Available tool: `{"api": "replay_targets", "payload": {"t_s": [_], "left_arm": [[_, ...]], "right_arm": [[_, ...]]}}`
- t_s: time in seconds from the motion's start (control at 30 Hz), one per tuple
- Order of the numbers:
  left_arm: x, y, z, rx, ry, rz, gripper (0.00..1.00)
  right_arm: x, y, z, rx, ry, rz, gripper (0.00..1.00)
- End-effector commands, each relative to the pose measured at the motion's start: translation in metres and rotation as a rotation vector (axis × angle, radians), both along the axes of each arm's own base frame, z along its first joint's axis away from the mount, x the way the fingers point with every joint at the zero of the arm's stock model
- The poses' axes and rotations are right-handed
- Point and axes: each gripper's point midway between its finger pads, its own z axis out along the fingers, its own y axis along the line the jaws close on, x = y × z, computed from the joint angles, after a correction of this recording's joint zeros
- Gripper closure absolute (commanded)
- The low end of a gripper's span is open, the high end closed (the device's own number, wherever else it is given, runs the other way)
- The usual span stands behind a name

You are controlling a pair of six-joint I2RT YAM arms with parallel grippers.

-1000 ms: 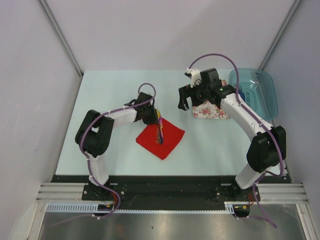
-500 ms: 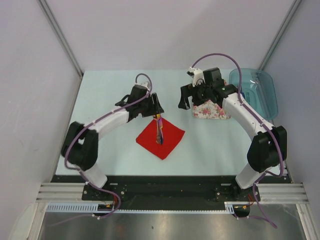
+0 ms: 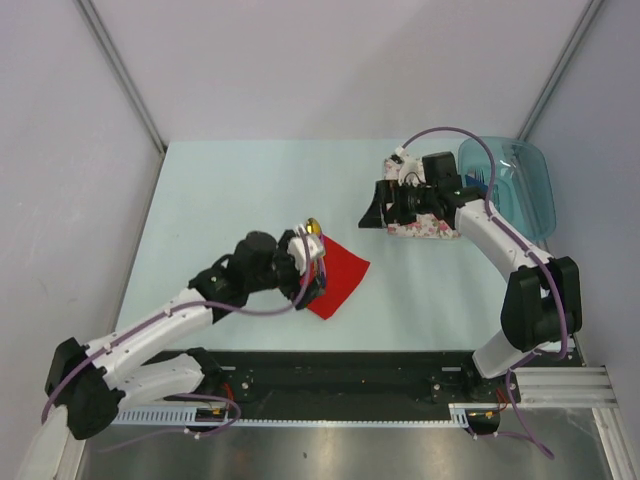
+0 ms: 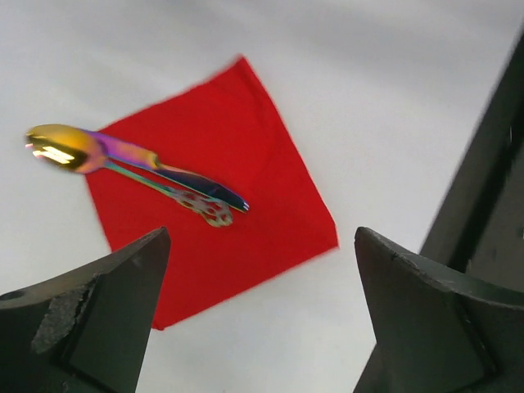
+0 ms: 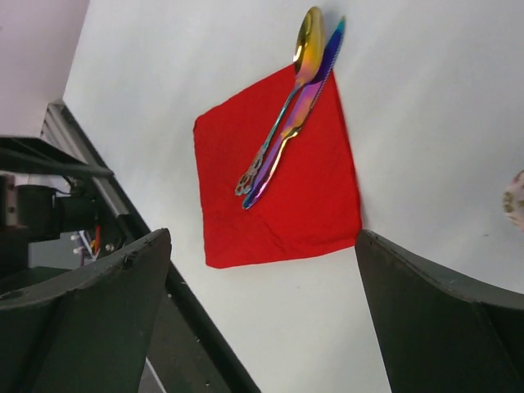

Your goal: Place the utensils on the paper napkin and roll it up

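Utensils (image 5: 296,110) on paper napkin (image 5: 311,196), heads past its corner.

Utensils (image 5: 293,106) glossy iridescent metal; paper napkin (image 5: 311,196) matt red.

The left arm (image 3: 150,338) is built of white rounded links joined by bulky black housings; a thin purple cable (image 3: 262,312) runs along it, standing off in loose loops; the right arm (image 3: 497,232) has the same white shells and black joints, the black elbow housing being the largest; its own purple cable arches high over the far end. The left gripper (image 4: 258,237) has matte dark-grey fingers (image 4: 106,327), broad wedges tapering to a point; one is scuffed pale near its inner edge; the right gripper (image 5: 262,237) bears fingers (image 5: 82,319) of the same shape and colour, the edges slightly nicked.
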Motion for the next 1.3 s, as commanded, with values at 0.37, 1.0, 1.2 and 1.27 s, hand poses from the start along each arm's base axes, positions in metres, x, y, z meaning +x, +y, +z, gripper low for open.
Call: {"api": "replay_targets", "payload": {"t_s": [0.37, 1.0, 1.2, 1.27], "left_arm": [[-0.050, -0.040, -0.074, 0.331, -0.501, -0.452, 0.18], [-0.062, -0.043, -0.126, 0.460, -0.474, -0.598, 0.36], [-0.061, -0.036, -0.140, 0.527, -0.458, -0.617, 0.33], [-0.056, -0.037, -0.136, 0.530, -0.474, -0.589, 0.35]], "right_arm": [[-0.009, 0.013, 0.005, 0.100, 0.018, 0.020, 0.00], [-0.004, 0.012, -0.003, 0.090, 0.045, 0.018, 0.00], [0.002, 0.007, -0.003, 0.081, 0.047, 0.001, 0.00], [0.003, 0.007, -0.004, 0.083, 0.056, -0.001, 0.00]]}}
